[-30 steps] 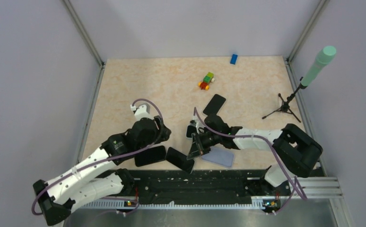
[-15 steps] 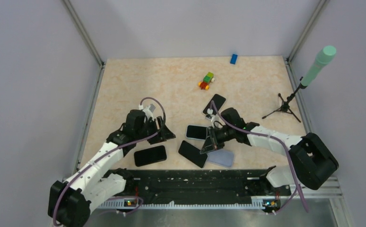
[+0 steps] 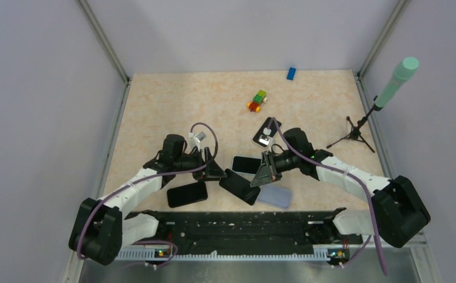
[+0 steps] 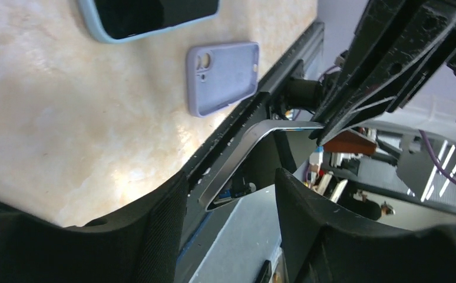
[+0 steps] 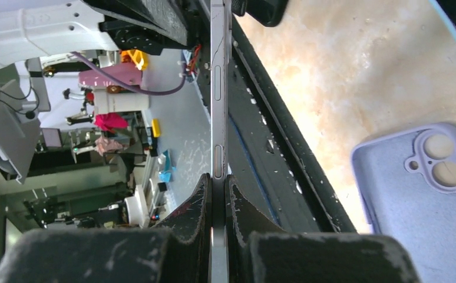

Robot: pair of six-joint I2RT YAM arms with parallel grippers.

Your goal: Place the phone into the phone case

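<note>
Lavender case lies flat on the desk, near the front rail, with its camera cut-out showing in both wrist views. The phone, a dark slab, is not in it. It sits just left of the case, pinched at its right end by the right pincer. The right wrist view shows the phone edge-on, a thin silver side with its buttons, and the two padded fingers are closed tight on either face. From above the phone's broad face shows and it lies aslant. Whether its far end touches the desk cannot be told.

The left pincer reaches in from the other side, close to the phone's left corner. Its fingers stand wide and hold nothing. In the left wrist view the phone's silver edge runs from the right pincer down toward that gap, but whether it has entered the gap cannot be told.

A blue-cased phone lies flat just behind the held one. A black phone lies flat near the rail, under the left arm. A third handset is partly covered by the right arm.
</note>
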